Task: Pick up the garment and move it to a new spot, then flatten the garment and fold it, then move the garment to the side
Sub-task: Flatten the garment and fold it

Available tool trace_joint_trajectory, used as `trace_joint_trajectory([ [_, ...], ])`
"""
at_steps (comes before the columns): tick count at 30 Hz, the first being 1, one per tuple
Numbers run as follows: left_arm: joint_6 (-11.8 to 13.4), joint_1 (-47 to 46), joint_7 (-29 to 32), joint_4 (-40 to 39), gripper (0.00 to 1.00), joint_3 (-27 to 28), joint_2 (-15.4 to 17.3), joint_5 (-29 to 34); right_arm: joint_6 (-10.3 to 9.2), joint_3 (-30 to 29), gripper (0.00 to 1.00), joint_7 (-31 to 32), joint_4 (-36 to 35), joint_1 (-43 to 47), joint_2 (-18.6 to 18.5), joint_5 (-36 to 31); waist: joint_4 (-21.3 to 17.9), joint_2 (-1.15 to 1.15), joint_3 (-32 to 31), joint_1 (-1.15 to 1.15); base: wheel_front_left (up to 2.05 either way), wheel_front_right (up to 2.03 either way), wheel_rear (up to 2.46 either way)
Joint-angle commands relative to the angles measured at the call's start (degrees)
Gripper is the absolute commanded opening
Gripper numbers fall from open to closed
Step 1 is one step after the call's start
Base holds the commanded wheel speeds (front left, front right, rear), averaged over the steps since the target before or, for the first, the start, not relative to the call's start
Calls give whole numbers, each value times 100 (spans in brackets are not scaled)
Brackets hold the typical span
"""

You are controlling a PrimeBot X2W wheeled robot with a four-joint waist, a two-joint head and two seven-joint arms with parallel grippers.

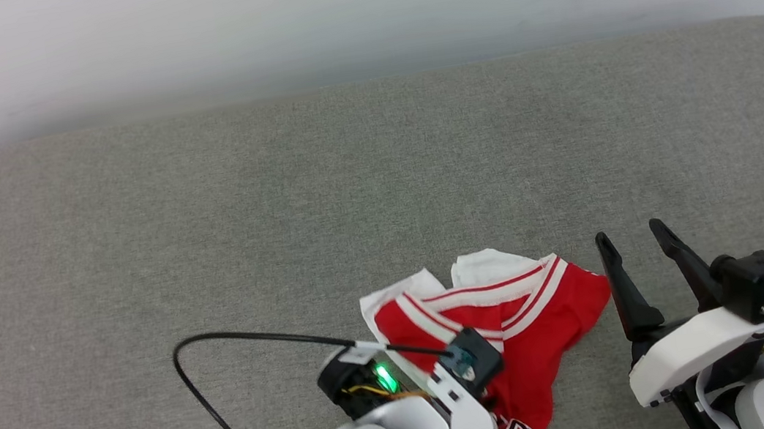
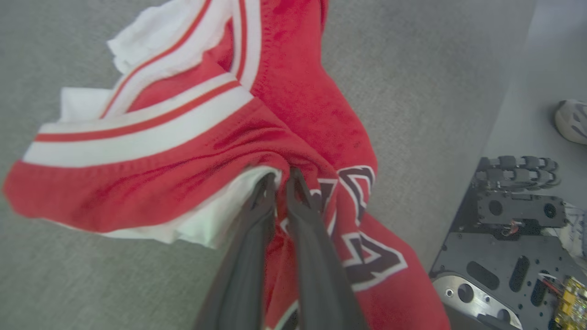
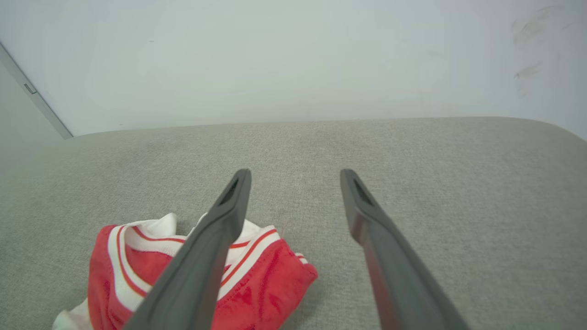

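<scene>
Loosely crumpled jersey garment [image 1: 550, 310], woven grey surface [image 1: 347, 175]

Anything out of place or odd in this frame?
Nothing is damaged or spilled. The garment lies crumpled, not flat, near the front edge of the grey surface, its collar trim twisted and lettering creased. The left gripper is shut on a fold of it.
</scene>
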Motion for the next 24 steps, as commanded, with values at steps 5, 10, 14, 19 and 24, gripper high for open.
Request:
trace_joint_trajectory([
  [5, -228, 263, 122, 211, 0, -338, -199, -50, -2, 11, 100, 14, -47, -71, 6, -11, 15, 0, 57, 0, 0, 0, 0],
  [10, -87, 350, -265, 300, 100, -238, -233, 8, -2, -35, 100, 19, -50, -23, 6, -19, 88, 0, 35, 0, 0, 0, 0],
  [14, 126, 460, -669, 147, 100, -37, -124, 23, -2, -64, 100, 21, -20, 61, 6, -13, 211, 0, -81, 0, 0, 0, 0],
  [19, 504, 698, -915, -196, 100, 335, 165, -183, -2, -83, 100, 19, -5, 160, 5, 22, 363, 0, -267, 0, 0, 0, 0],
  [24, 885, 931, -1051, -546, 100, 765, 498, -430, -2, -56, 100, 30, -12, 210, 6, 43, 435, 0, -385, 0, 0, 0, 0],
])
